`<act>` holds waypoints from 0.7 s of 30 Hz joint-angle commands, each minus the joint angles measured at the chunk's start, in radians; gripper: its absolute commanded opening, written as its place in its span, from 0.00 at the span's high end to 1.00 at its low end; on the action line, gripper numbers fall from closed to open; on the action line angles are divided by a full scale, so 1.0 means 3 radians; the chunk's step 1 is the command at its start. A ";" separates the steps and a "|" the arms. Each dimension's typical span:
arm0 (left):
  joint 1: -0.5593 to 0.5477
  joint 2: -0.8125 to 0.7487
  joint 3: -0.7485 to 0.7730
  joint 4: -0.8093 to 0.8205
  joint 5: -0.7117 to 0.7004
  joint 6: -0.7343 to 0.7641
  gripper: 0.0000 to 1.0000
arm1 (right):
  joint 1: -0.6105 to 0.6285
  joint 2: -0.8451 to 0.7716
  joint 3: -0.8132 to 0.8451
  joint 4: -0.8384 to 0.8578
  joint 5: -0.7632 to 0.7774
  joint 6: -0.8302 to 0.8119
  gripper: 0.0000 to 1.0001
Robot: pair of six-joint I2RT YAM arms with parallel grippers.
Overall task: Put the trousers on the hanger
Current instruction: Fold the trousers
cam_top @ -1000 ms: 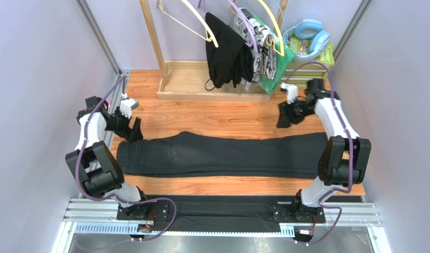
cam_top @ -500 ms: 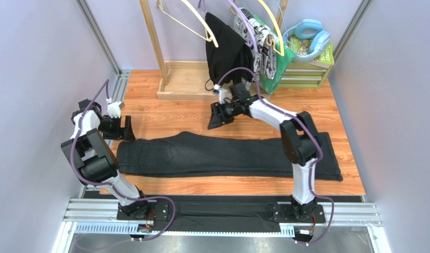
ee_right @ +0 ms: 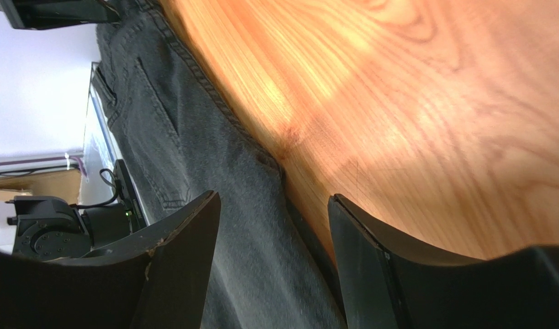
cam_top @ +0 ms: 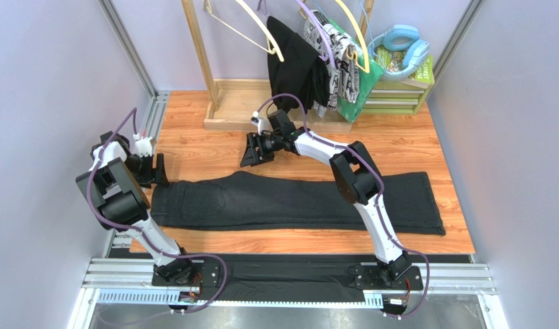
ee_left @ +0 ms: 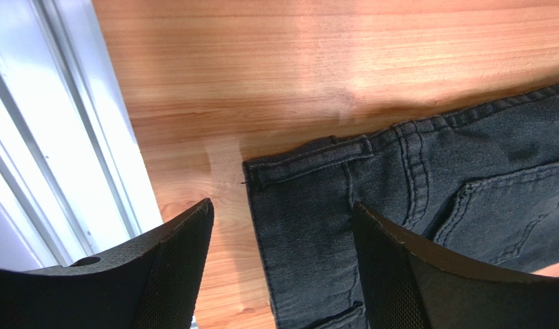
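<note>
**Q:** Where were the trousers [cam_top: 296,202] at that pt?

**A:** Flat on the tabletop [cam_top: 399,147], stretched across the middle of the overhead frame. Waist was at the left, hems at the right.

**Q:** And the hanger [cam_top: 265,34]?

**A:** Up at top centre of the overhead frame, hanging on the wooden rack [cam_top: 199,62], well apart from the trousers. A black garment [cam_top: 292,65] and a patterned cloth [cam_top: 340,51] hung just right of it.

**Q:** What about your left hand [cam_top: 158,170]?

**A:** It sat at the far left of the overhead frame, right by the upper corner of the waistband. On the wrist cam its fingers [ee_left: 172,260] were spread and gripped nothing. The waistband corner w/ its stitching showed in the gap between them. I couldn't tell whether the tips touched the cloth.

**Q:** And the right hand [cam_top: 251,152]?

**A:** It was centre-left in the overhead frame, w/ the arm reaching across to that side, and it sat just above the trousers' upper edge. It was released too, fingers apart and empty. Its wrist cam showed the denim edge and bare wood in the gap between the fingers.
</note>
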 commanded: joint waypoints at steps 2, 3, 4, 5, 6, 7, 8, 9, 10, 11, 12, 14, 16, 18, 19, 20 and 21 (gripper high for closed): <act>0.0027 0.0056 -0.0087 -0.0019 0.0094 -0.0117 0.22 | 0.0141 0.0214 0.0201 0.0157 -0.0135 0.0220 0.37; 0.0033 0.0062 -0.0103 -0.0019 0.0125 -0.0107 0.23 | 0.0156 0.0240 0.0212 0.0157 -0.0140 0.0215 0.39; 0.0028 0.0041 -0.0133 -0.0013 0.0171 -0.0097 0.26 | 0.0177 0.0266 0.0242 0.0157 -0.0150 0.0210 0.40; 0.0027 0.0031 -0.0149 -0.0008 0.0186 -0.0082 0.29 | 0.0182 0.0281 0.0263 0.0157 -0.0160 0.0220 0.42; 0.0027 0.0031 -0.0159 -0.0008 0.0217 -0.0076 0.33 | 0.0187 0.0322 0.0273 0.0162 -0.0176 0.0225 0.46; 0.0027 0.0041 -0.0159 -0.0018 0.0232 -0.0071 0.40 | 0.0187 0.0332 0.0308 0.0172 -0.0206 0.0261 0.50; 0.0027 0.0051 -0.0154 -0.0034 0.0243 -0.0066 0.46 | 0.0182 0.0353 0.0329 0.0178 -0.0227 0.0261 0.55; 0.0027 0.0072 -0.0149 -0.0049 0.0268 -0.0056 0.52 | 0.0182 0.0358 0.0339 0.0193 -0.0252 0.0266 0.65; 0.0033 0.0077 -0.0139 -0.0064 0.0334 -0.0046 0.66 | 0.0177 0.0353 0.0350 0.0213 -0.0298 0.0291 0.75; 0.0038 0.0072 -0.0128 -0.0060 0.0360 -0.0056 0.75 | 0.0167 0.0343 0.0355 0.0279 -0.0304 0.0297 0.88; 0.0048 0.0047 -0.0118 -0.0039 0.0391 -0.0076 0.85 | 0.0151 0.0332 0.0355 0.0300 -0.0293 0.0312 1.00; 0.0114 0.0006 -0.0057 0.0053 0.0508 -0.0127 1.00 | 0.0090 0.0281 0.0380 0.0321 -0.0176 0.0317 1.00; 0.0155 -0.0076 0.0019 0.0195 0.0544 -0.0189 1.00 | -0.0037 0.0220 0.0396 0.0336 0.0007 0.0317 1.00; 0.0160 -0.0112 0.0045 0.0308 0.0529 -0.0219 1.00 | -0.0140 0.0245 0.0543 0.0331 0.0080 0.0251 1.00; 0.0160 -0.0092 0.0096 0.0344 0.0564 -0.0230 1.00 | -0.0155 0.0271 0.0645 0.0286 0.0075 0.0225 1.00; 0.0160 -0.0061 0.0137 0.0334 0.0595 -0.0225 1.00 | -0.0161 0.0352 0.0732 0.0118 0.0060 0.0144 1.00; 0.0160 0.0005 0.0173 0.0329 0.0611 -0.0240 1.00 | -0.0135 0.0393 0.0936 0.0025 0.0034 0.0093 0.89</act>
